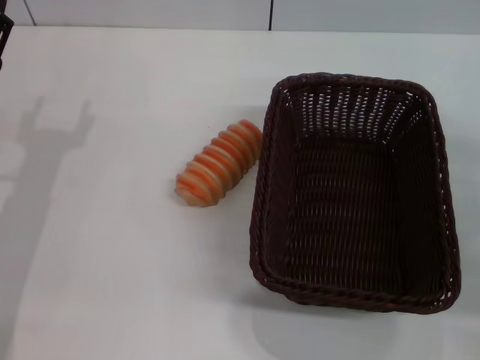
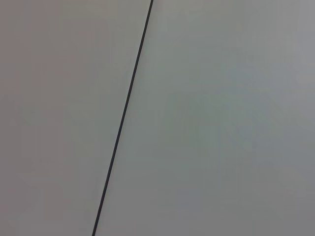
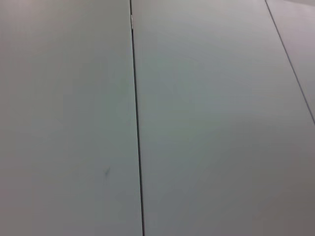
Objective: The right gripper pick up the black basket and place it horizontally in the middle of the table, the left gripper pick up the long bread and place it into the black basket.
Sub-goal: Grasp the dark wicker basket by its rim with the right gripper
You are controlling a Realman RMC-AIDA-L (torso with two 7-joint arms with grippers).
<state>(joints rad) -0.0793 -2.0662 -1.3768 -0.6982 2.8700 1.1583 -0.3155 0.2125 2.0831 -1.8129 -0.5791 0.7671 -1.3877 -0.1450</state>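
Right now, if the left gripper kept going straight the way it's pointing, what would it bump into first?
Probably a plain grey panel with a thin dark seam; the left wrist view shows nothing else ahead. How far off it is can't be judged.

black basket (image 1: 352, 191): stands upright on the right half of the table (image 1: 112, 285), long side running from near to far, nothing inside | long bread (image 1: 219, 163): lies at 9 o'clock of the basket, tilted, far end just beside the rim | gripper-shaped shadow (image 1: 45, 139): at 9 o'clock of the bread
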